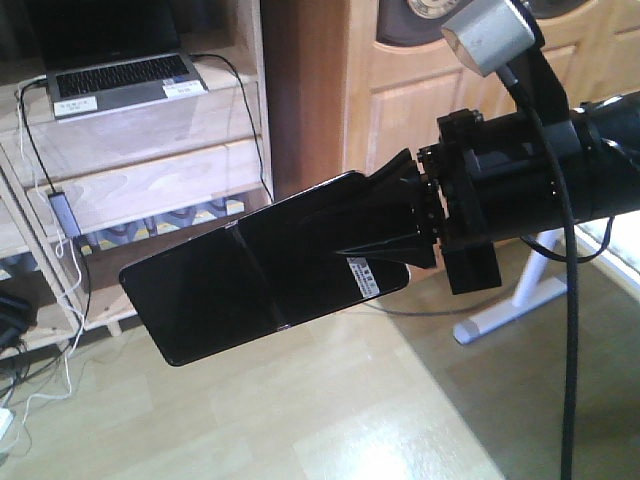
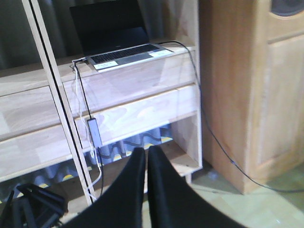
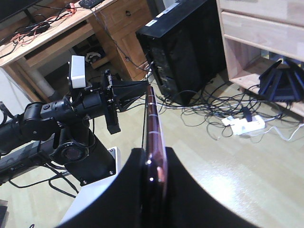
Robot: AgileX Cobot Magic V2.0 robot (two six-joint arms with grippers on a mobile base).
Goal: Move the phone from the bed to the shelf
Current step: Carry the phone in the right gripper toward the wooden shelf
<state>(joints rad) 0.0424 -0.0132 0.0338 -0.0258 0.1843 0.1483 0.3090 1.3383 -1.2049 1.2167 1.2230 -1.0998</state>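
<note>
The phone (image 1: 200, 300), a glossy black slab with a white sticker, hangs in mid-air over the floor. My right gripper (image 1: 360, 230) is shut on its sticker end. In the right wrist view the phone (image 3: 151, 118) shows edge-on, its pinkish rim clamped between the right gripper's (image 3: 154, 152) black fingers. The shelf (image 1: 150, 120) of pale boards stands to the far left, a short way beyond the phone's free end. My left gripper (image 2: 146, 151) is shut and empty, pointing at the shelf (image 2: 142, 80); it also shows as the left gripper (image 3: 142, 88) beside the phone. The bed is out of view.
A silver laptop (image 1: 125, 80) with cables sits on the shelf's upper board. A wooden cabinet (image 1: 420, 90) stands right of the shelf. A black computer tower (image 3: 185, 42), a white power strip (image 3: 242, 124) and loose cables lie on the floor. A white desk leg (image 1: 510, 300) stands behind my right arm.
</note>
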